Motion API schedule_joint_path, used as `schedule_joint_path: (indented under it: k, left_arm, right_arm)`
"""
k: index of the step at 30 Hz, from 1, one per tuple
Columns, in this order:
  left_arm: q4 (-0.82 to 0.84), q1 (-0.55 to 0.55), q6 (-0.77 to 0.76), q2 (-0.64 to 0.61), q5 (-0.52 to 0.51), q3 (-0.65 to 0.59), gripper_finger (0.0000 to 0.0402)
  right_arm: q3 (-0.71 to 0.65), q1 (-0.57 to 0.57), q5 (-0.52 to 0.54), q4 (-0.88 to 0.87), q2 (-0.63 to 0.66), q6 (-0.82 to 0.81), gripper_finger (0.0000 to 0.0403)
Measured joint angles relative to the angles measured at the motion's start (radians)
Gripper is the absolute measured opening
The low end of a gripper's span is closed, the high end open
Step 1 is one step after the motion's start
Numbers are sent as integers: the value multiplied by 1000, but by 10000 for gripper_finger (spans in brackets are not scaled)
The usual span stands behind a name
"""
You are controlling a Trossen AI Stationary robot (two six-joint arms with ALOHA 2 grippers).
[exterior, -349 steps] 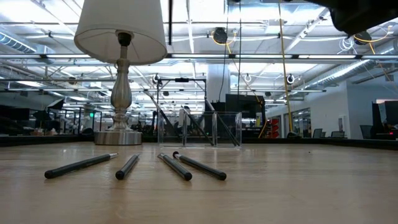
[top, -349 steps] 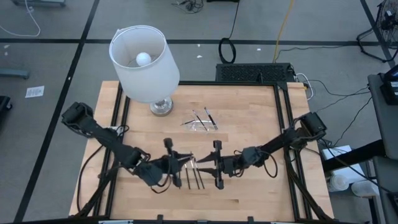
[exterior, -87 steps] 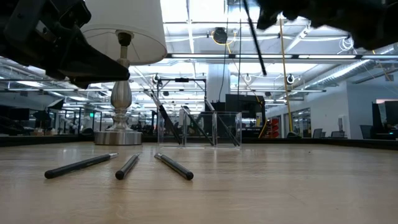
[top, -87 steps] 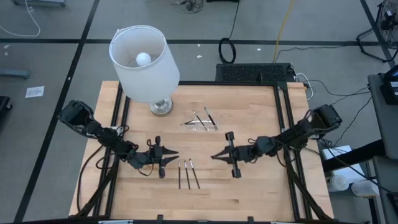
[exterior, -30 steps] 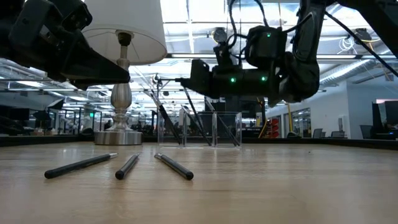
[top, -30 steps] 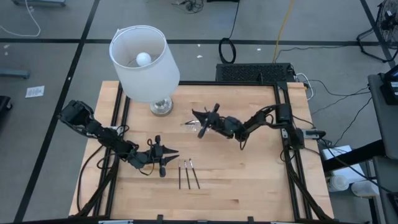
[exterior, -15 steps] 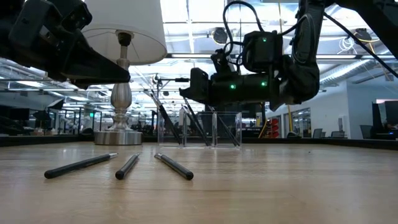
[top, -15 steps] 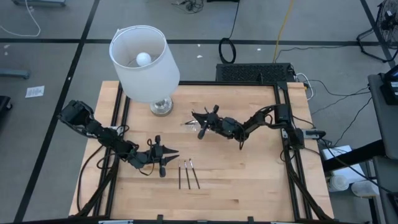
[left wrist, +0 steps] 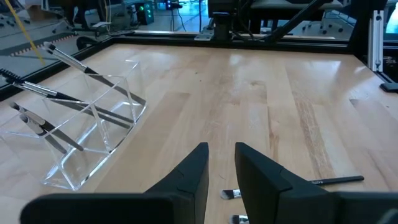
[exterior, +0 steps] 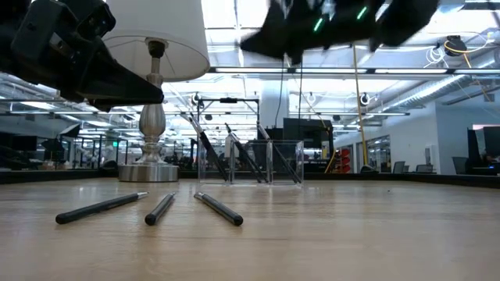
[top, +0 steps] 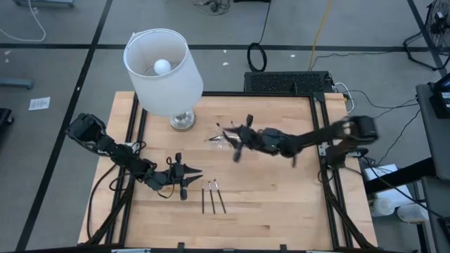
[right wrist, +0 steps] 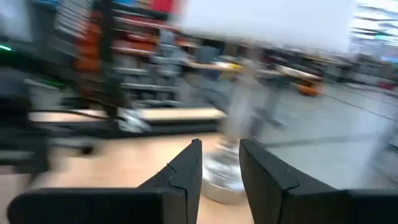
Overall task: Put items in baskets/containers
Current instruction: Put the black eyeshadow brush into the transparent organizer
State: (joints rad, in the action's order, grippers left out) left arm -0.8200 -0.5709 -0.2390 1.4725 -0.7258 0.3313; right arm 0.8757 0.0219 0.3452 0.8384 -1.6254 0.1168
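Wood planks make up the surface, and near its middle toward the far edge stands the clear tray with several sticks leaning inside it. Three more sticks lie side by side near the front edge. Right pincer hangs just beside the tray, fingers a little apart and holding nothing. Left pincer hovers beside the loose sticks, narrowly parted and empty. Behind the tray a lamp stands toward the far left corner.

Lamp beside tray — crowded.
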Motion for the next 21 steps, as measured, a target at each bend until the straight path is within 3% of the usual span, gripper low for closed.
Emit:
schedule_joint_path:
  k: [4, 7, 11, 15, 18, 21]
  left_arm:
    - [0, 0, -1, 0, 0, 0, 88]
    - [0, 0, -11, 0, 0, 0, 88]
    - [0, 0, -37, 0, 0, 0, 88]
    - [-1, 0, -52, 0, 0, 0, 88]
    - [-4, 0, -52, 0, 0, 0, 88]
    - [-4, 0, -44, 0, 0, 0, 88]
  right_arm:
    - [0, 112, -134, -223, 144, -46, 86]
    - [0, 227, -158, -326, 158, -77, 62]
    - [0, 398, 13, -359, 76, -75, 11]
    - [-2, 491, 257, -342, -51, -101, 13]
    - [-2, 490, 286, -323, -109, -95, 9]
    - [-2, 450, 244, -288, -145, -125, 2]
